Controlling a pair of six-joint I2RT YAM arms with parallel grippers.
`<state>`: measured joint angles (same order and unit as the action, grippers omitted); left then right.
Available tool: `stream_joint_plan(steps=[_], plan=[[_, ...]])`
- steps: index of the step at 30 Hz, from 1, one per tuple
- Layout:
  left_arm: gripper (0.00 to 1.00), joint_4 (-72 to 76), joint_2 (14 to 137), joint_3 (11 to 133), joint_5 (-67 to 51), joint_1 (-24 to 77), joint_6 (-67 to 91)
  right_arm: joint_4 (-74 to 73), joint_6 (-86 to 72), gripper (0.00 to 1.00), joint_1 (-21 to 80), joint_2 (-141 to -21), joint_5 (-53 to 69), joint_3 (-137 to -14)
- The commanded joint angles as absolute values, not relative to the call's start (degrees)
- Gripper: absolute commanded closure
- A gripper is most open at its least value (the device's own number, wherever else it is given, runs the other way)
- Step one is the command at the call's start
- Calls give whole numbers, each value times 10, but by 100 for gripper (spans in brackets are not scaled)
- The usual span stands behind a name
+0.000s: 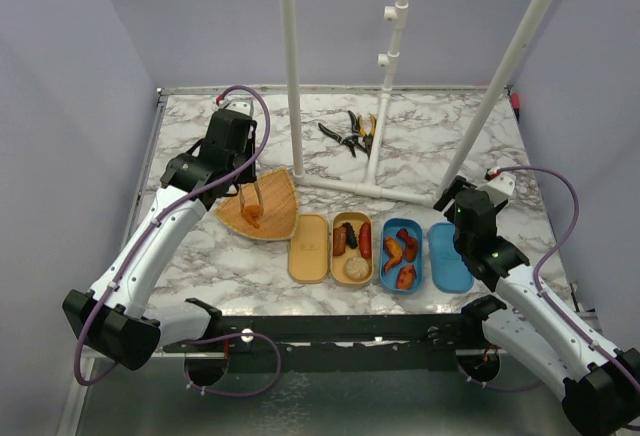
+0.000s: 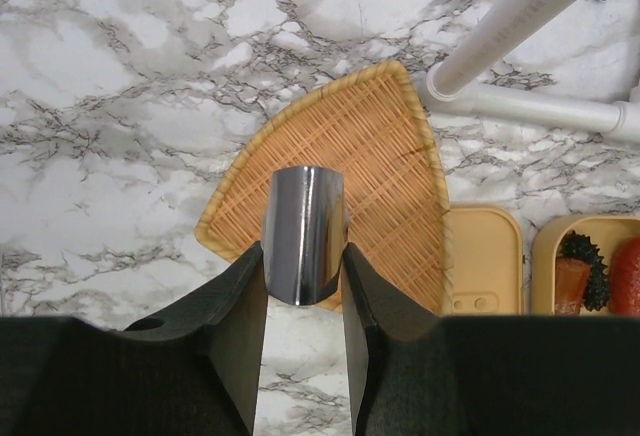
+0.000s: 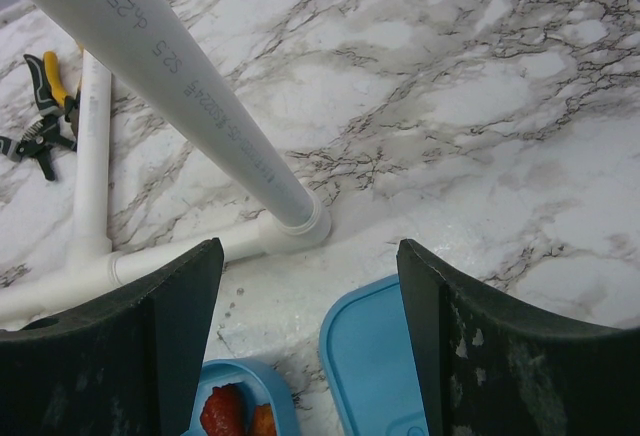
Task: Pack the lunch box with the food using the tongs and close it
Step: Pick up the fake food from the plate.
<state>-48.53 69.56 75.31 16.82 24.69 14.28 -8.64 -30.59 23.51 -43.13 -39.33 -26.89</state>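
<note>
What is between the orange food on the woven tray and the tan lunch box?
Only the flat tan lid lies between the fan-shaped woven tray and the tan lunch box; the orange food piece may pass above it.

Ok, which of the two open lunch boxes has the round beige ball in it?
The tan box, second from the left in the row; the ball lies at its near end. The blue box holds only orange and red pieces.

Lab rig; enclosed table, PVC frame
</note>
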Motion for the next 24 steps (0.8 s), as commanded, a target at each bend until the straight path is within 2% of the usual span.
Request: stream_joint_plan(steps=[1,24], plan=[[65,-472,682,740,174,241,138,-79,-310,25,230,-435,-398,-260],[65,-437,681,693,185,236,131,-72,-309,25,231,-438,-388,-259]])
